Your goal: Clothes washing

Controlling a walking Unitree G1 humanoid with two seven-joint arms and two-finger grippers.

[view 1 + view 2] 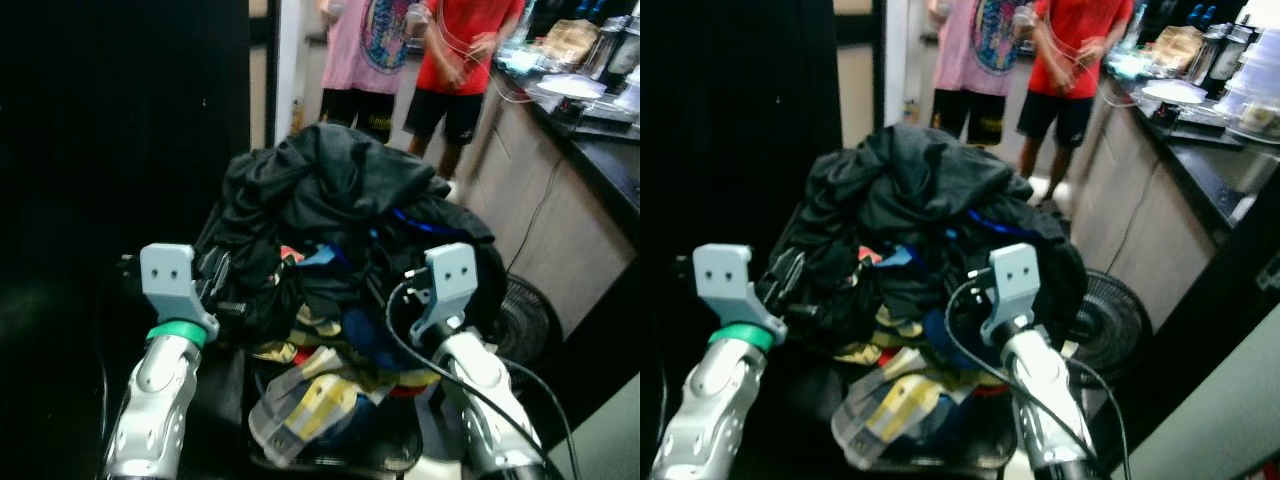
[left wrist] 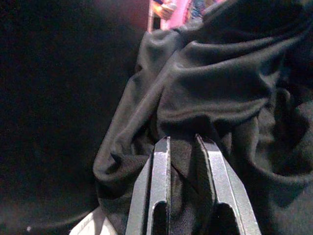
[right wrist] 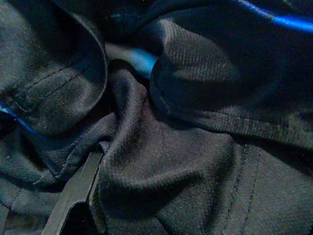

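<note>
Carrying a heaped laundry pile (image 1: 330, 250) in a dark basket (image 1: 330, 455) right in front, left gripper (image 2: 182, 147) nearly closed, pinching a black fold, right gripper (image 3: 80, 188) buried in cloth so can't tell its grip. The checked garment (image 1: 300, 400) droops over the front and could slide off. Two people (image 1: 415, 50) stand ahead by the counter (image 1: 600, 140), collision risk

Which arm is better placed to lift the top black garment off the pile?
Left. The left gripper has dark cloth of the crumpled black garment between its fingers; the right gripper's grasp is unclear.
</note>
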